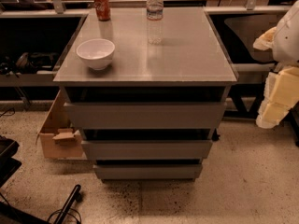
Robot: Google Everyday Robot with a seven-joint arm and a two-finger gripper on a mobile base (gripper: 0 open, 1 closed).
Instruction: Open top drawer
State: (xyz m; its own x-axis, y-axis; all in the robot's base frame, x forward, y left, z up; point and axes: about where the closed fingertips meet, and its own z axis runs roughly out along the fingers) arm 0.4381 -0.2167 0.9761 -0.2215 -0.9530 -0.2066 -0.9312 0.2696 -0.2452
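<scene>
Top drawer (145,115): uppermost of three grey fronts under desk (187,55) top; long axis left-right, panel facing viewer. Arm (287,31): far right edge, hanging downward. Tool (275,99): beside drawer's right end, apart from it; clenched or released, cannot tell.

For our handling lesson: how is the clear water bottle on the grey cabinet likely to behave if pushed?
Tall, narrow and upright, the water bottle would probably tip rather than slide. It looks like thin clear plastic, so likely light and squeezable. The gripper sits at the right edge, away from it.
</scene>
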